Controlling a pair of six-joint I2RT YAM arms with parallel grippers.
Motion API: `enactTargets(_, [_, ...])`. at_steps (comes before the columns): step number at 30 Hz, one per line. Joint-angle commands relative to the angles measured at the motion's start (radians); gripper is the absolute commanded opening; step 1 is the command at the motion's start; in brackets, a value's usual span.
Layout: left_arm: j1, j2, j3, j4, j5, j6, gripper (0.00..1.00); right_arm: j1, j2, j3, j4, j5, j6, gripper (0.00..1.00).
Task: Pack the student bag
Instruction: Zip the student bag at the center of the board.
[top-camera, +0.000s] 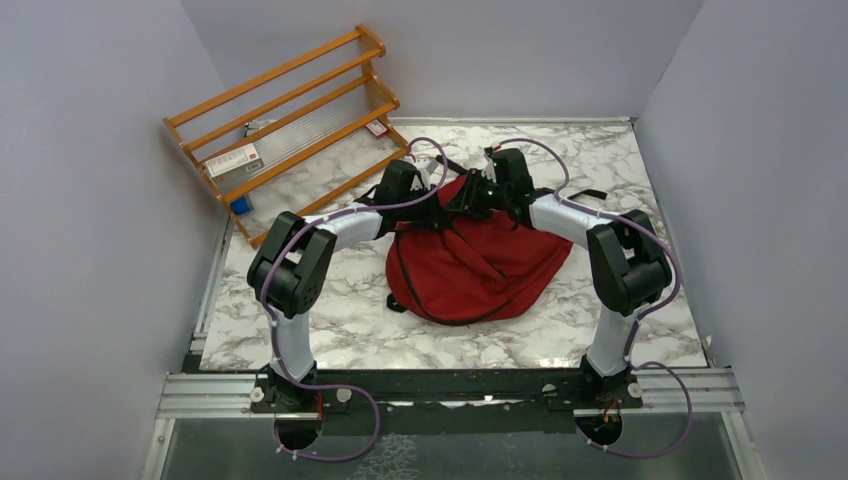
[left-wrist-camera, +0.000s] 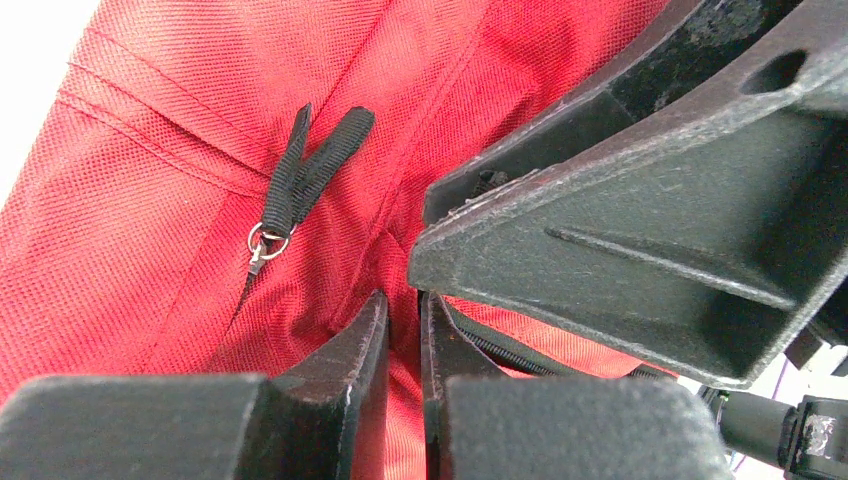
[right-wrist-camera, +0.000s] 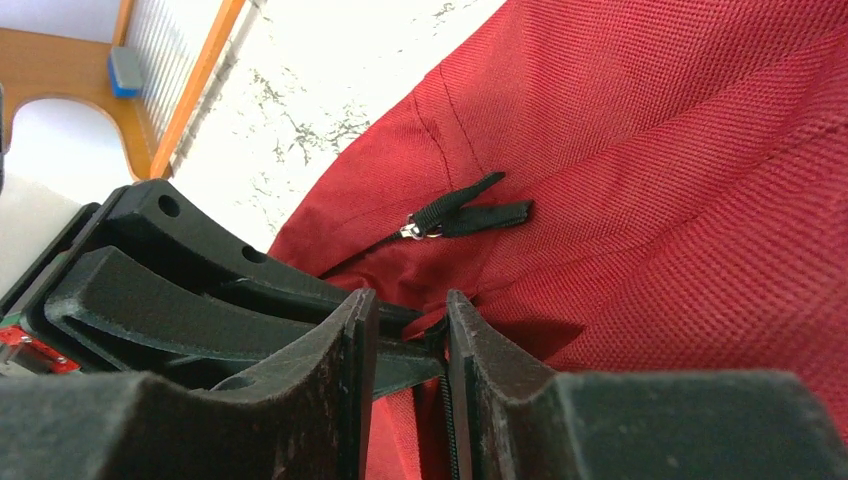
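Note:
The student bag (top-camera: 480, 265) is dark red fabric with black trim and lies slumped in the middle of the marble table. Both grippers meet at its far top edge. My left gripper (top-camera: 432, 200) is shut on a fold of the red fabric (left-wrist-camera: 403, 310). My right gripper (top-camera: 475, 195) is closing on the bag's zipper edge (right-wrist-camera: 410, 310), its jaws a narrow gap apart. A black zipper pull (left-wrist-camera: 268, 240) lies flat on the fabric just beyond the fingers and also shows in the right wrist view (right-wrist-camera: 415, 228). The bag's inside is hidden.
A wooden rack (top-camera: 290, 120) leans at the far left, holding a white box with a red label (top-camera: 233, 160) and a small blue item (top-camera: 240, 205). Grey walls enclose the table. Black straps (top-camera: 590, 194) trail behind the bag.

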Motion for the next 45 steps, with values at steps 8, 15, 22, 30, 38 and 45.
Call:
enactTargets(8, [-0.020,-0.014,0.007,-0.021,0.036,-0.017,0.00,-0.002,0.045,-0.004,-0.004,-0.040,-0.001,0.24])
enactTargets(15, [-0.020,-0.055,0.004,-0.025,0.032,-0.025,0.14,-0.002,0.022,-0.032,0.038,-0.015,-0.002,0.01])
enactTargets(22, [-0.002,-0.178,-0.035,-0.034,-0.006,-0.049,0.41,-0.002,-0.009,-0.047,0.091,-0.004,-0.014,0.01])
enactTargets(30, [0.086,-0.305,-0.136,0.046,-0.035,-0.151,0.59,-0.002,-0.101,-0.130,0.267,-0.111,-0.048,0.01])
enactTargets(38, [0.162,-0.257,-0.070,-0.010,0.070,-0.027,0.62,-0.002,-0.197,-0.120,0.317,-0.199,-0.085,0.01])
enactTargets(45, [0.176,-0.237,0.013,-0.031,0.226,0.195,0.62,-0.007,-0.284,-0.129,0.213,-0.170,-0.119,0.01])
